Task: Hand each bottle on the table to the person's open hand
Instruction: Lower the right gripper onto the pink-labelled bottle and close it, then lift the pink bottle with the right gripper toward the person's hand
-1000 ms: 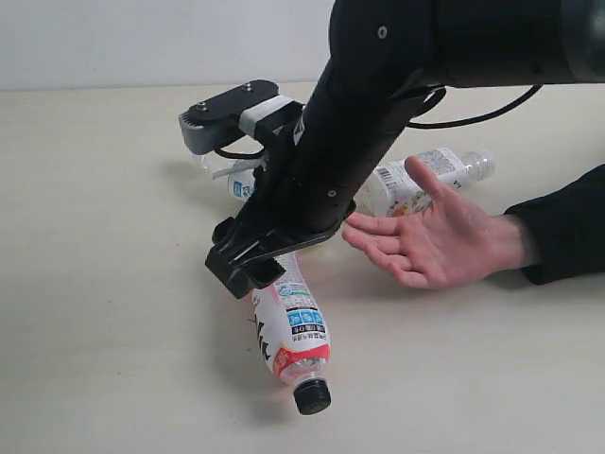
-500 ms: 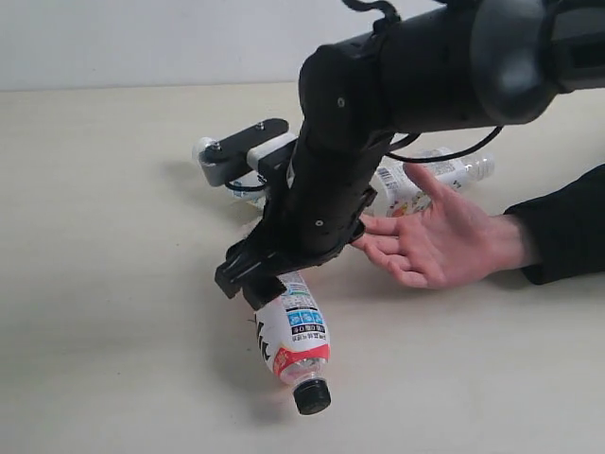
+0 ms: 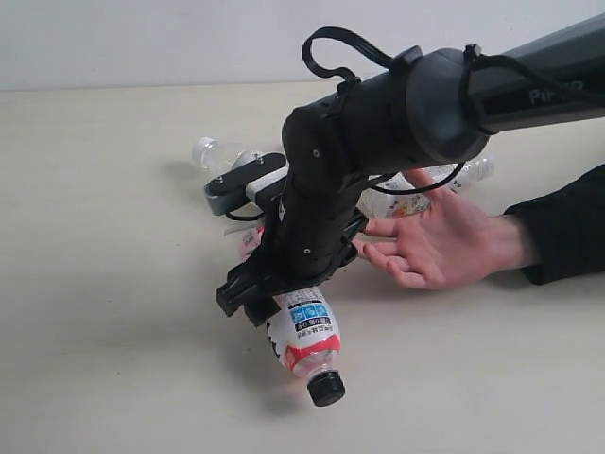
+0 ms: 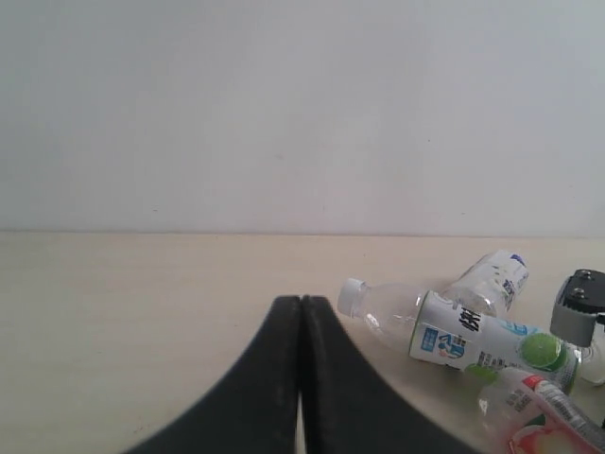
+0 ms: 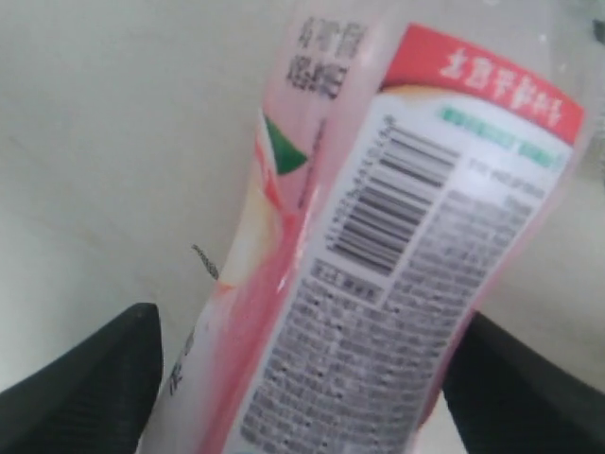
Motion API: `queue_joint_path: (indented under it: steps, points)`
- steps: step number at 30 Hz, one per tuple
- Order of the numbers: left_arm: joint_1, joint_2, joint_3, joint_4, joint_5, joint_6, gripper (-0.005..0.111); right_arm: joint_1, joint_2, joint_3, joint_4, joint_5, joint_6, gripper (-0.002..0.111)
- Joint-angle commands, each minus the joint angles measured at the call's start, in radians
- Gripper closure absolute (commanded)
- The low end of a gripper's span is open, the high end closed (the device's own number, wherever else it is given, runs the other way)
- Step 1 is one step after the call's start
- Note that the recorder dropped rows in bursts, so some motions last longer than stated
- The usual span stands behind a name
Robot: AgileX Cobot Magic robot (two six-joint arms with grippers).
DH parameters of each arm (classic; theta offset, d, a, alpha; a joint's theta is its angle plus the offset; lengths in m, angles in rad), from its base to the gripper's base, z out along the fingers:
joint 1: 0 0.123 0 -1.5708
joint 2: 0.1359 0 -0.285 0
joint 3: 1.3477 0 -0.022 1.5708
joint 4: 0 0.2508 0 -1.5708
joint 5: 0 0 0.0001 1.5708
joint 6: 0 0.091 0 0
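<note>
A black-capped bottle with a pink-red label lies on the table, cap toward the front. My right gripper stands open over its upper body, one finger on each side. The right wrist view shows this bottle filling the gap of the right gripper; a firm grip does not show. The person's open hand rests palm up just to the right. A white-capped bottle lies behind the arm, another behind the hand. My left gripper is shut and empty, away from the bottles.
The person's black sleeve lies along the right edge of the table. The right arm's bulky black body hides part of the bottles behind it. A pale wall rises past the table's far edge.
The right arm has come down and its fingers now straddle the black-capped bottle. That bottle has shifted a little to the right and turned. The hand has stayed put.
</note>
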State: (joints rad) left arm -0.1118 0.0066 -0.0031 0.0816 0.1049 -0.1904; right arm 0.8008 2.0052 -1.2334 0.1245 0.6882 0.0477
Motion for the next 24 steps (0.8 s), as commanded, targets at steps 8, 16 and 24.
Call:
queue_joint_path:
  steps: [8, 16, 24]
  points:
    - [0.002, -0.007, 0.003, 0.002, -0.006, 0.000, 0.106, 0.002, 0.007, -0.007, -0.001, 0.048, 0.002, 0.056]
    - [0.002, -0.007, 0.003, 0.002, -0.006, 0.000, 0.106, 0.002, 0.000, -0.007, -0.002, 0.081, -0.025, 0.094]
    - [0.002, -0.007, 0.003, 0.002, -0.006, 0.000, 0.106, 0.002, -0.102, -0.007, 0.026, 0.111, -0.073, 0.108]
